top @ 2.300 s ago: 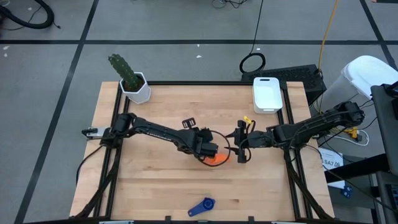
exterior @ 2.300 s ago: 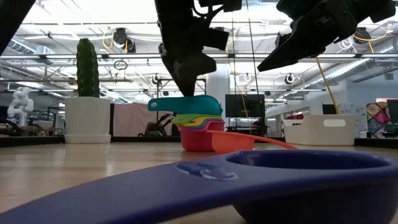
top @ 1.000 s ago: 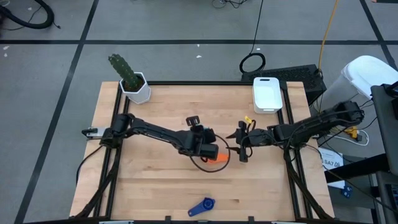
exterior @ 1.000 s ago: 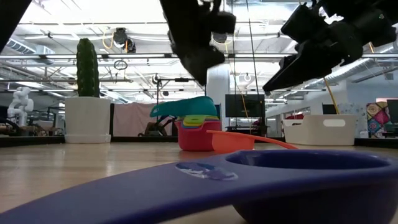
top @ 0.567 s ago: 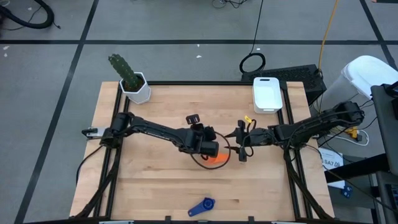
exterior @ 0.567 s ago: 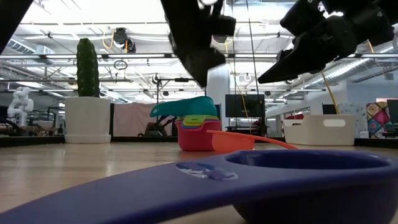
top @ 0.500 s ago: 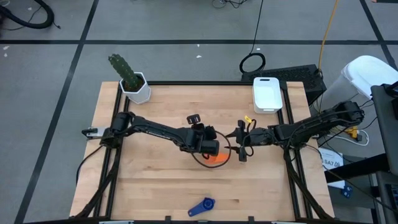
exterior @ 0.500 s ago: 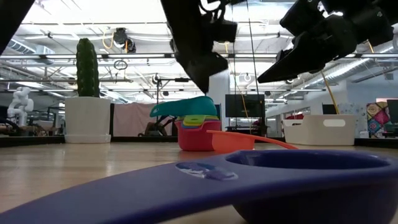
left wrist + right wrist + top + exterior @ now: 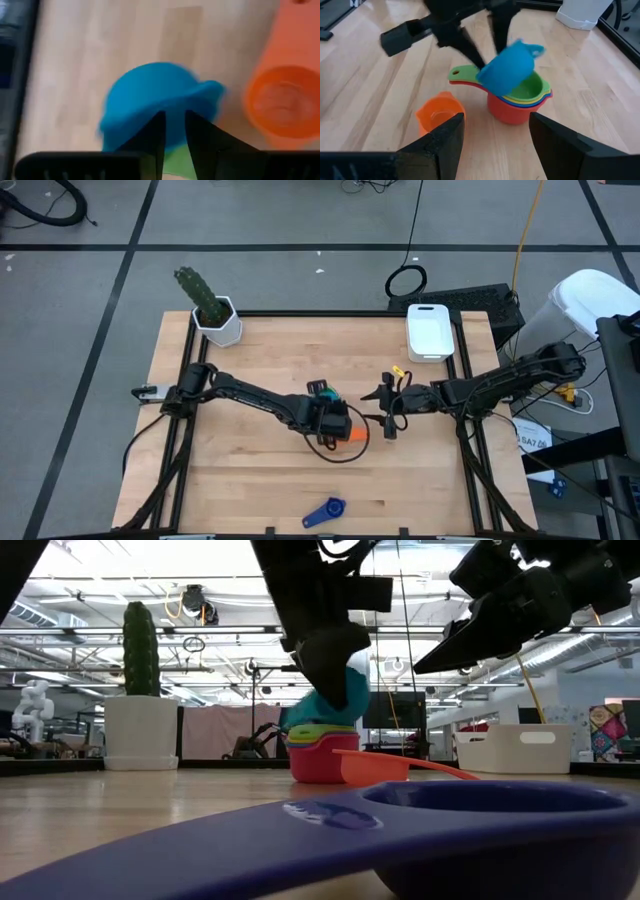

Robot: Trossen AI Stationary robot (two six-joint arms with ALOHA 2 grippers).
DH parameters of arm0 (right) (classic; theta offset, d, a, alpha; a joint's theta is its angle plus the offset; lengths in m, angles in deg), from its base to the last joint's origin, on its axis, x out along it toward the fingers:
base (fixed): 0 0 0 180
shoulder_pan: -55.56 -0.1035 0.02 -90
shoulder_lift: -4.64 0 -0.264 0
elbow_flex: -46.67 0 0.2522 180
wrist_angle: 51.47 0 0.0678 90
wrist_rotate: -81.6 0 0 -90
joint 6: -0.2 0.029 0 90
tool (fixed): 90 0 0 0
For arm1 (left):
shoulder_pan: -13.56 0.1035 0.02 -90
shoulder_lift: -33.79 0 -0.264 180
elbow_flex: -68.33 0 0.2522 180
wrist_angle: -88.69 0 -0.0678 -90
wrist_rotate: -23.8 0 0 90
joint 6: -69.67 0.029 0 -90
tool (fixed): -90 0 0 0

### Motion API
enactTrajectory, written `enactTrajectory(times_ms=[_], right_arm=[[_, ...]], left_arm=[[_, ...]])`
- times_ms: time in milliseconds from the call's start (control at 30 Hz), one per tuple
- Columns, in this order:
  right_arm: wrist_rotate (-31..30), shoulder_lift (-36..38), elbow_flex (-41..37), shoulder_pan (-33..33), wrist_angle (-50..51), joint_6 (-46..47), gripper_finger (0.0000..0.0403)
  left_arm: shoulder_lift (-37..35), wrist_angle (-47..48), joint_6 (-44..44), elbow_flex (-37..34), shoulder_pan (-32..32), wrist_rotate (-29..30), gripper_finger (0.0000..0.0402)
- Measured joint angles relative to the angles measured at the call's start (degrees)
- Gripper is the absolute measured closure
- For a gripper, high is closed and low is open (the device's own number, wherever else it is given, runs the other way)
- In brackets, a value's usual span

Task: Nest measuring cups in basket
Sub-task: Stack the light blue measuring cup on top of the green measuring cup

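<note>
Two arms met mid-table point(image 9: 230, 470). White basket point(image 9: 430, 331) sat at the table's far right corner, well apart from the cups, nothing visible inside it. Left gripper point(image 9: 481, 44) was clamped on the tilted teal cup point(image 9: 507, 66), held just above the stack point(image 9: 517, 102): red at the bottom, then blue, yellow and green. Orange cup point(image 9: 436, 114) stood on the table just beside the stack. Right gripper point(image 9: 386, 412) hovered near the stack on the basket side, fingers point(image 9: 555, 145) apart, holding nothing. Dark blue cup point(image 9: 325, 512) lay at the table's near edge, well apart from the stack.
</note>
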State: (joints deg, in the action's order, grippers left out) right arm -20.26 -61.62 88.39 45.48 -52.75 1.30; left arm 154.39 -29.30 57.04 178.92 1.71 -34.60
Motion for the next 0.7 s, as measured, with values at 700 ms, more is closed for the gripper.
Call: enactTrajectory(times_ms=[700], right_arm=[[0.00,0.00,0.00,0.00,0.13,0.51,0.0188]], left_arm=[[-1.29,6.88,-3.59,0.00,1.02,5.19,0.0372]])
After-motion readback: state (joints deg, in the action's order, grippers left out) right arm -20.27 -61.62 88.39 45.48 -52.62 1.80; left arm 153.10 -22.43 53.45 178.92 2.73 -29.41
